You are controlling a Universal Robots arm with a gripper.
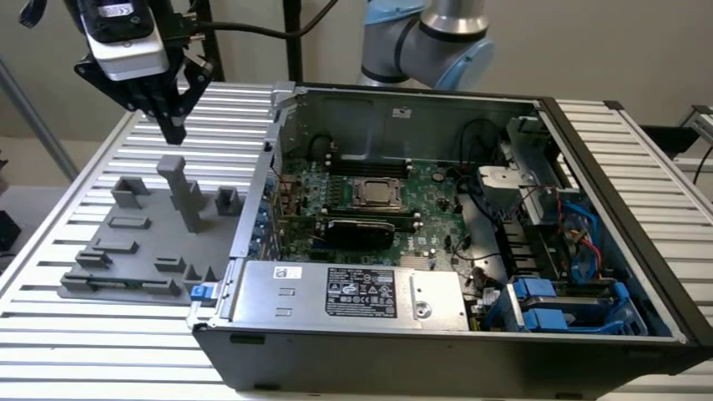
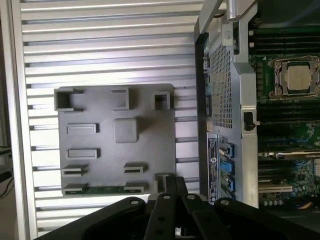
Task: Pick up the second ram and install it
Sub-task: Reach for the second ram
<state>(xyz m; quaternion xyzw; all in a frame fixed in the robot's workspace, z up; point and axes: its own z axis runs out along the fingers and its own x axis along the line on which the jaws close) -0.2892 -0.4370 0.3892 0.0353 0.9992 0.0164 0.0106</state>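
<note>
While the fingers hang closed, empty, we judge the second ram light yet fragile. We'd grip its long edges.

We see the ram as a long, thin green strip, met edge-on, so only its narrow top edge with small specks shows. We cannot make out its chips. It stands on its long edge in a slot along the near edge of the gray tray and runs level from the exterior view's left to its right. Small gray brackets of the tray grip it near both ends, and part of it lies hidden behind them. It sits fully down in the slot, not lifted. The tray and ram lie on the exterior view's left of the open case, well apart from the board inside.
</note>
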